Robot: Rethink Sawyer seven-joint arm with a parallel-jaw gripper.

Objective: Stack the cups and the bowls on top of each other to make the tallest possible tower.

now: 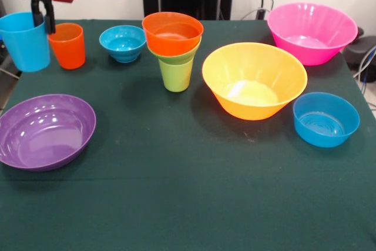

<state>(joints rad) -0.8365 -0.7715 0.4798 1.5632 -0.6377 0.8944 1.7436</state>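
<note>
Nearest the camera sits the purple bowl [46, 131] at the left, empty and upright, with the medium blue bowl [325, 119] at the right. Next back, the yellow-orange bowl [254, 80] tilts a little toward the camera. Mid-table stands the tower [173, 48]: lime green cup [175, 74] as base, a small green bowl rim just showing on it, orange bowl [173, 32] on top. Further back are the small blue bowl [123, 43], the orange cup [67, 46] and the light blue cup [24, 41], both cups upright with mouths up. The pink bowl [311, 32] sits far right.

My gripper [43, 14] hangs at the far left, its black tip right at the light blue cup's rim, between the two cups. I cannot tell whether it is open or closed, nor whether it touches the cup. Key relation: the light blue cup lies directly beside and below me, its axis vertical; the tower is well apart, toward picture-right. Whether that cup is already in my grasp stays open.
</note>
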